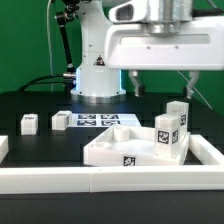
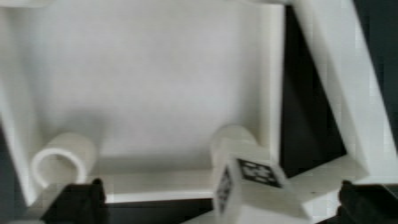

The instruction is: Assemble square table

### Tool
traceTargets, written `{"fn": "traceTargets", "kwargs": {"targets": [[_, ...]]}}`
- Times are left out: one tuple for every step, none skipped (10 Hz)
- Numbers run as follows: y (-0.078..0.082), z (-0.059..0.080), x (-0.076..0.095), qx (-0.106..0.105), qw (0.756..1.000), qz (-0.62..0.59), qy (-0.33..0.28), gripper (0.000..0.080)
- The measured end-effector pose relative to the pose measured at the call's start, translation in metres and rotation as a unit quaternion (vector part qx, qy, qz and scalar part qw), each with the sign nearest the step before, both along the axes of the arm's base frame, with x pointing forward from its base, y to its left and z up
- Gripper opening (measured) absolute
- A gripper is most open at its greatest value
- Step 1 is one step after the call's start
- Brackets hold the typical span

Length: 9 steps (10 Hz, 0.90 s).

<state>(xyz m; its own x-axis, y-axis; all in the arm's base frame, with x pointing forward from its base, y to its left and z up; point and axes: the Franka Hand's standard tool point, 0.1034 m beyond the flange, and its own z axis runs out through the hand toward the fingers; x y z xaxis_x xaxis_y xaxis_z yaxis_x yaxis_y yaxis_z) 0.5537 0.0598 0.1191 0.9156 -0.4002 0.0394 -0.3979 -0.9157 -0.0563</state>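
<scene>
The white square tabletop (image 1: 112, 148) lies rim up at the front middle of the table. Two white tagged legs (image 1: 168, 136) (image 1: 178, 114) stand upright at its right side in the exterior view. Two more legs (image 1: 28, 122) (image 1: 60, 118) lie loose on the black table at the left. My gripper (image 1: 162, 85) hangs open above the upright legs. In the wrist view the tabletop's inside (image 2: 160, 90) fills the picture, with a round corner socket (image 2: 68, 158). A tagged leg (image 2: 249, 176) stands between my dark fingertips (image 2: 75, 203), which do not touch it.
The marker board (image 1: 98, 120) lies flat behind the tabletop, in front of the robot base (image 1: 97, 75). A long white border rail (image 1: 110, 183) runs along the front, with ends at the left (image 1: 3, 148) and right (image 1: 208, 152).
</scene>
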Motion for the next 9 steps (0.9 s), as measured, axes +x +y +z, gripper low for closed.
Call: {"fn": "traceTargets", "kwargs": {"targets": [[-0.017, -0.001, -0.005, -0.001, 1.000, 0.009, 0.000, 0.0649], [-0.027, 0.001, -0.003, -0.002, 1.000, 0.003, -0.002, 0.0649], [-0.025, 0.000, -0.003, -0.002, 1.000, 0.004, -0.001, 0.0649], [-0.024, -0.001, -0.003, -0.002, 1.000, 0.004, 0.000, 0.0649], [-0.025, -0.001, -0.003, -0.002, 1.000, 0.004, 0.000, 0.0649], [-0.028, -0.001, -0.003, -0.003, 1.000, 0.014, 0.000, 0.0649], [-0.045, -0.003, -0.005, -0.007, 0.999, 0.031, 0.000, 0.0649], [-0.059, -0.006, -0.008, -0.010, 1.000, 0.029, 0.002, 0.0649], [-0.066, -0.011, -0.011, -0.013, 1.000, 0.027, 0.003, 0.0649]]}}
